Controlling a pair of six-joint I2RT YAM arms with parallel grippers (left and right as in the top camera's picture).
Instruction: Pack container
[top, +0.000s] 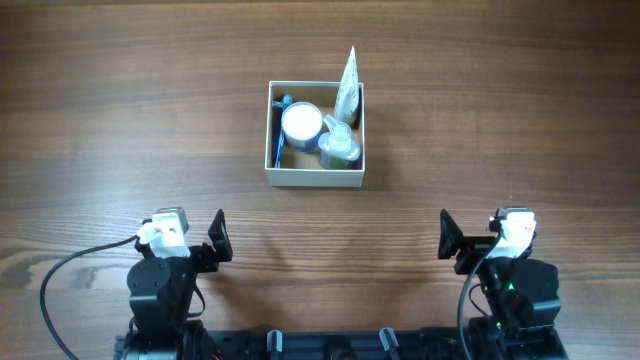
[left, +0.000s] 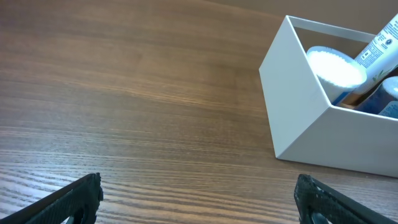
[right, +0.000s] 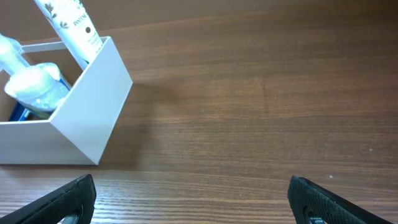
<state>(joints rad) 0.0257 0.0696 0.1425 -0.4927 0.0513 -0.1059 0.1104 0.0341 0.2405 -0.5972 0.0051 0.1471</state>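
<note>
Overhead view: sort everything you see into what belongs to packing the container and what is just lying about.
Belongs to the job:
- square white-walled cardboard container
- round white-lidded jar, inside it
- white plastic tube, leaning in its far right corner
- clear blue-tinted bottle, inside it

Just there:
- brown wooden table
- black cable by the left arm

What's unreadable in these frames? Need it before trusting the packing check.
1. Overhead: the thin blue item along the left wall of the square white-walled cardboard box is too small to identify.
2. Left wrist: the box's near wall hides everything below the round white jar lid, and the right frame edge cuts the box off.
3. Right wrist: the white tube is cut off by the top edge, and the box by the left edge.
</note>
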